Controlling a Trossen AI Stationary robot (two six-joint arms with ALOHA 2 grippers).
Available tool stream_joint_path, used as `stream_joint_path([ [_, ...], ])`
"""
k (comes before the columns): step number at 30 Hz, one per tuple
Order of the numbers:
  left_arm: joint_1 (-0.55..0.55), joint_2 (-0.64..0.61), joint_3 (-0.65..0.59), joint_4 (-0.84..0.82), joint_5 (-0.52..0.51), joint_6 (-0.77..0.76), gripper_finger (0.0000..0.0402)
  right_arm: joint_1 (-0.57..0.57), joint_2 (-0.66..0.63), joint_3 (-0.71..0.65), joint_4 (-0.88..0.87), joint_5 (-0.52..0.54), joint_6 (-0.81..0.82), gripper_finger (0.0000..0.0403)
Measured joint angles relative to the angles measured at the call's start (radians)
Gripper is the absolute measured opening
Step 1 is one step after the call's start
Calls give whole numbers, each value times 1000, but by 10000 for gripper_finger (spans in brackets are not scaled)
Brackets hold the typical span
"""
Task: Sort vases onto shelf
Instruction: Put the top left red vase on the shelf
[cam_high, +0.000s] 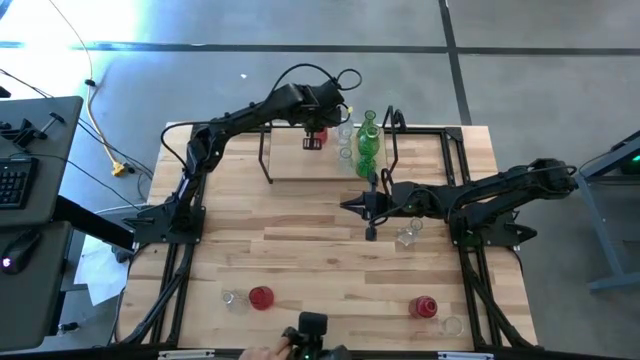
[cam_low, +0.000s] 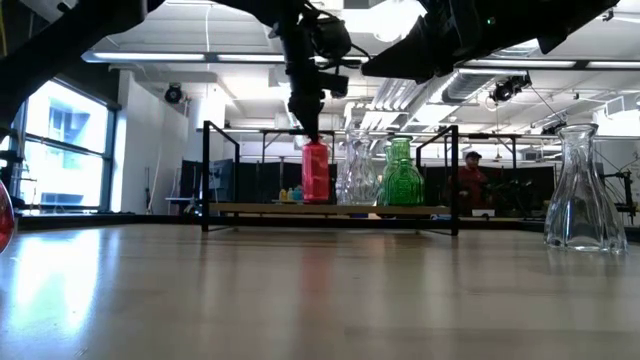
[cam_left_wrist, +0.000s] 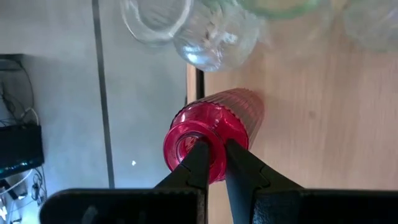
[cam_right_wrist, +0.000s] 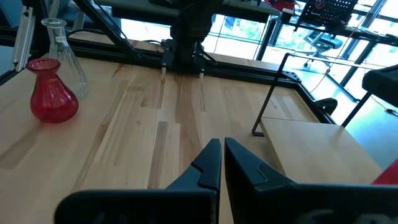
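A red ribbed vase (cam_low: 315, 172) is upright at the left part of the shelf (cam_low: 260, 209), which lies at the table's far middle. My left gripper (cam_left_wrist: 216, 149) is shut on the vase's mouth from above. To its right on the shelf stand clear vases (cam_low: 355, 170) and green vases (cam_low: 400, 172), resting on their bases. My right gripper (cam_right_wrist: 221, 155) hovers shut and empty over the table's middle (cam_high: 365, 205), in front of the shelf's right end. My left gripper pinches the rim of the red vase's mouth (cam_left_wrist: 214, 167) between its two fingers, one finger (cam_left_wrist: 198, 155) inside the opening and the other (cam_left_wrist: 239, 158) outside the neck. The fingers slant steeply down from above. The vase is upright, its base at the shelf board; whether it touches, I cannot tell.
A clear vase (cam_high: 408, 235) stands just near of my right gripper. A red vase (cam_high: 260, 297) and a clear one (cam_high: 235, 297) are near the front left, another red (cam_high: 423, 305) and clear (cam_high: 450, 323) pair at the front right. Black wire frames (cam_high: 393, 140) rise at the shelf's ends.
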Motion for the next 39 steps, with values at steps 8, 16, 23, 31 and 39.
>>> stream_joint_path([
  [8,15,0,0,3,29,-15,15,0,0,0,-2,0,0,2],
  [16,28,0,0,-2,52,-27,16,0,0,0,-1,0,0,2],
  [23,27,-1,0,0,51,-26,76,0,0,0,-1,0,0,2],
  [31,27,-1,0,-1,49,-25,101,0,0,0,-1,0,0,2],
  [39,24,-18,2,-4,44,-19,103,0,0,0,-1,0,0,2],
])
